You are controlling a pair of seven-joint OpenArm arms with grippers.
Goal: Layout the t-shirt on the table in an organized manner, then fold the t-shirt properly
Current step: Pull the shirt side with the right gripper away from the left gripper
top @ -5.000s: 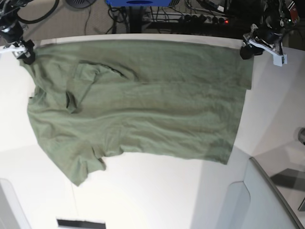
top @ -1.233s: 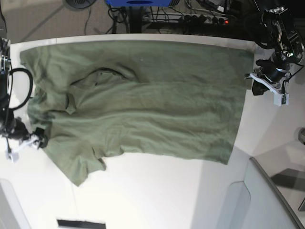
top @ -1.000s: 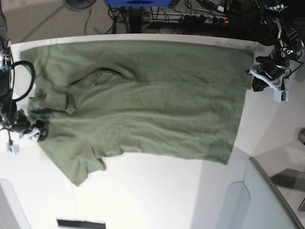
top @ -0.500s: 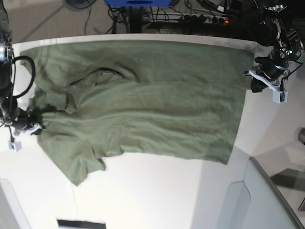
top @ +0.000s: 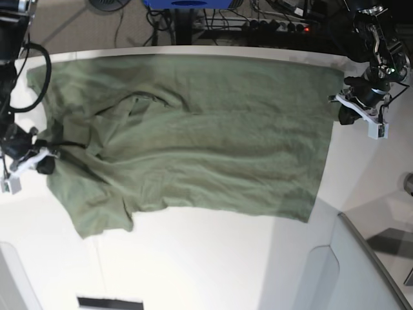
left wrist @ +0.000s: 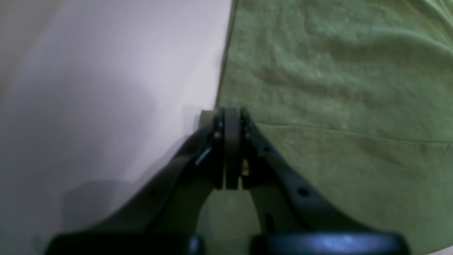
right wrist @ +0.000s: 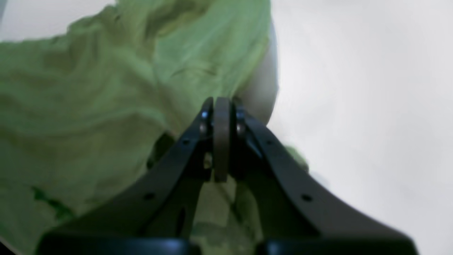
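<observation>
The olive-green t-shirt (top: pixel 206 129) lies spread and wrinkled over the far half of the white table (top: pixel 213 265). My right gripper (top: pixel 46 161) is at the shirt's left edge, shut on a bunch of cloth. In the right wrist view that gripper (right wrist: pixel 221 106) pinches the t-shirt (right wrist: pixel 88 88), which rises off the table (right wrist: pixel 371 88). My left gripper (top: pixel 342 116) is at the shirt's right edge. The left wrist view shows its tips (left wrist: pixel 228 115) shut on the edge of the t-shirt (left wrist: pixel 336 71), with bare table (left wrist: pixel 106 71) to the left.
A grey translucent panel (top: pixel 368 271) stands at the near right corner. Cables and a power strip (top: pixel 271 22) lie beyond the table's far edge. A dark strip (top: pixel 110 302) sits at the near edge.
My right gripper has shut on the shirt's left edge and pulled it toward the far side. The lower-left sleeve has slid left and away from the near edge. The left arm has moved toward the near edge.
</observation>
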